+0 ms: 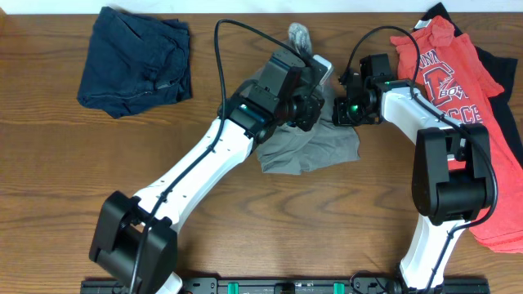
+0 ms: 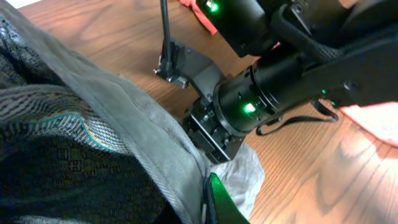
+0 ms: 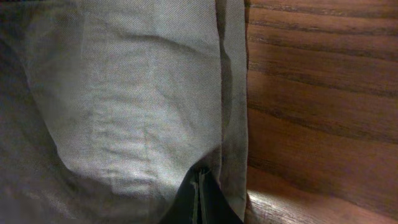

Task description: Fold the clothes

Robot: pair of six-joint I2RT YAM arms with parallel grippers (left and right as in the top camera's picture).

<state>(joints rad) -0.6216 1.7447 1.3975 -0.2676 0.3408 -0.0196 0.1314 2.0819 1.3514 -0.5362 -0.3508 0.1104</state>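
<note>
The grey-khaki shorts (image 1: 309, 150) lie crumpled at the table's middle, partly under both grippers. My left gripper (image 1: 309, 108) is shut on the shorts' waistband (image 2: 155, 143); the patterned inner lining shows beside it. My right gripper (image 1: 341, 110) is shut on the shorts' hem edge (image 3: 155, 106), close to the left one. The dark navy shorts (image 1: 135, 61) lie folded at the far left. The red T-shirt with white lettering (image 1: 449, 73) lies at the right over a black garment (image 1: 500, 61).
The right arm's black wrist with a green light (image 2: 273, 93) sits close in front of my left gripper. A pale pocket lining (image 2: 245, 174) sticks out on the wood. The table's front edge carries a black rail (image 1: 286, 286).
</note>
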